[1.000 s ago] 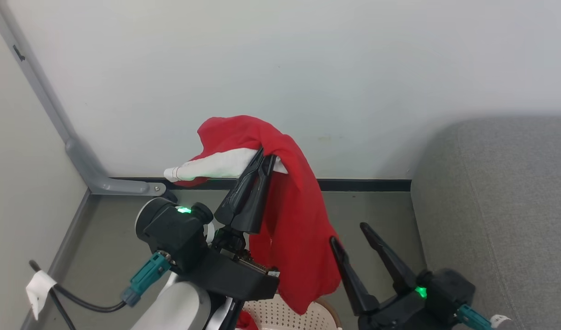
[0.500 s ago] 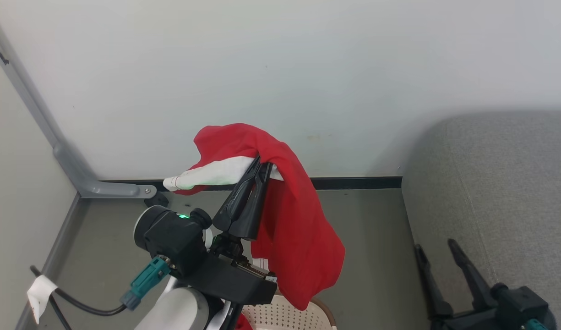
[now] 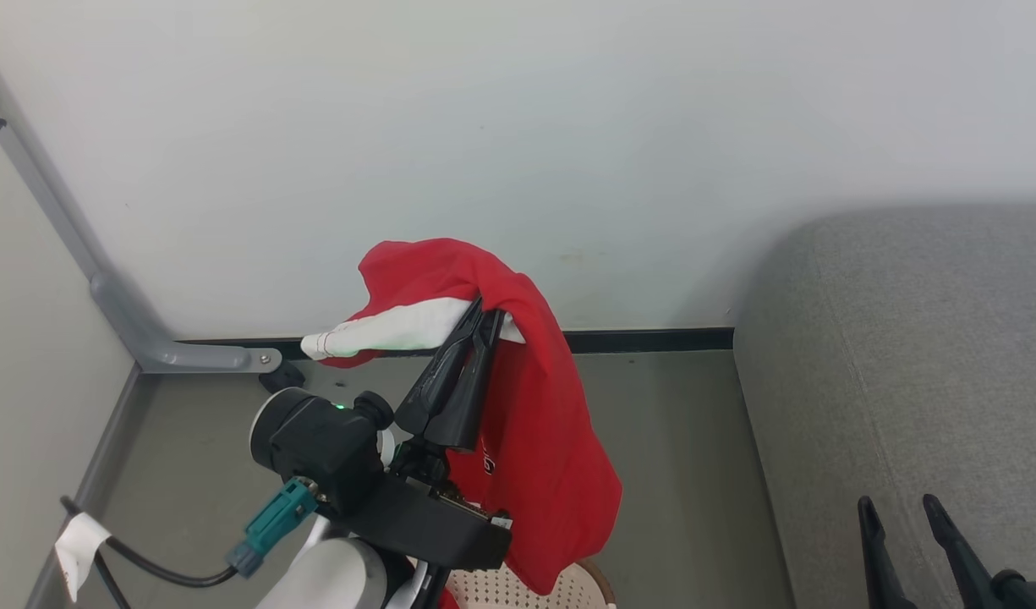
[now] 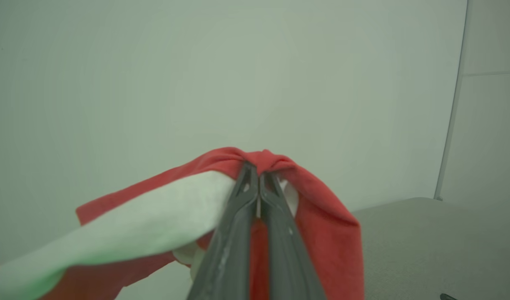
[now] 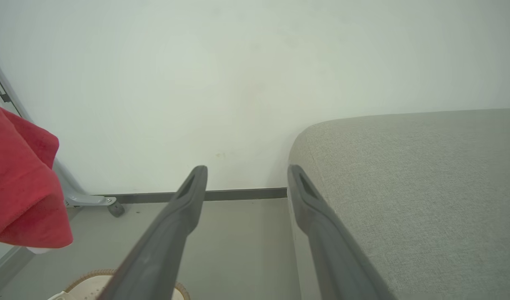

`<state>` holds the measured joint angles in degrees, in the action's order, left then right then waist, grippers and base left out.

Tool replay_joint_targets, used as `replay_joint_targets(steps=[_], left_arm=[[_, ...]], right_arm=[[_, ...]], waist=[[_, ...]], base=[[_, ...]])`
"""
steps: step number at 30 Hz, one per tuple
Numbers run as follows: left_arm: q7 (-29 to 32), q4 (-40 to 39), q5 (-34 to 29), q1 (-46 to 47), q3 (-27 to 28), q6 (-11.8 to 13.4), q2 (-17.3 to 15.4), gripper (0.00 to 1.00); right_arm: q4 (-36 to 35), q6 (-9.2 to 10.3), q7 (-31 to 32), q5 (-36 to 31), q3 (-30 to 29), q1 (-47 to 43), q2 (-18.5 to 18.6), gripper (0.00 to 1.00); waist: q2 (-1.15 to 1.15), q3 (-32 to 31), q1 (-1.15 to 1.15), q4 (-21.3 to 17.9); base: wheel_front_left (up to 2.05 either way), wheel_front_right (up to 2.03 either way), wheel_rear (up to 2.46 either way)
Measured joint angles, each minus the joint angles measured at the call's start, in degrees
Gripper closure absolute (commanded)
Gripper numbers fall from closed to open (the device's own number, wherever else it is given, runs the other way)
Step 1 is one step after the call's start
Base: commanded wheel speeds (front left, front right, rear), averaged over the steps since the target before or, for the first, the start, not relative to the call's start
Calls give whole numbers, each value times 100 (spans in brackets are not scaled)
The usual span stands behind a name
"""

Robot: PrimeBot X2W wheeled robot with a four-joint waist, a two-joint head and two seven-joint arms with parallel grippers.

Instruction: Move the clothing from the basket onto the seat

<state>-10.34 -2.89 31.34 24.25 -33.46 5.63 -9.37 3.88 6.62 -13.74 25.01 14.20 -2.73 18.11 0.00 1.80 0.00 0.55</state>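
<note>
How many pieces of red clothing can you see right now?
1 for sure: the clothing hangs from the left tool, shut on it, above the basket. A small red scrap in the basket may be a second piece; most of the basket is hidden.

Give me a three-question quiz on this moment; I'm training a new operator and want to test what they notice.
1. True or false: the left gripper is shut on the garment.
2. In the head view, the garment's lower end hangs over: A) a table B) the basket C) a chair.
3. Fill in: the right gripper holds nothing and its jaws are ___.
Key: 1 true; 2 B; 3 open.
</note>
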Motion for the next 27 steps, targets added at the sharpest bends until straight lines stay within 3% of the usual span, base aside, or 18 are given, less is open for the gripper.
replay_joint_targets(steps=[27], left_arm=[[53, -27, 1, -9, -4, 41, 2, 100]], right_arm=[[-367, 46, 7, -88, -490, -379, -87, 0]], waist=[[0, 31, 0, -55]], base=[[0, 0, 0]])
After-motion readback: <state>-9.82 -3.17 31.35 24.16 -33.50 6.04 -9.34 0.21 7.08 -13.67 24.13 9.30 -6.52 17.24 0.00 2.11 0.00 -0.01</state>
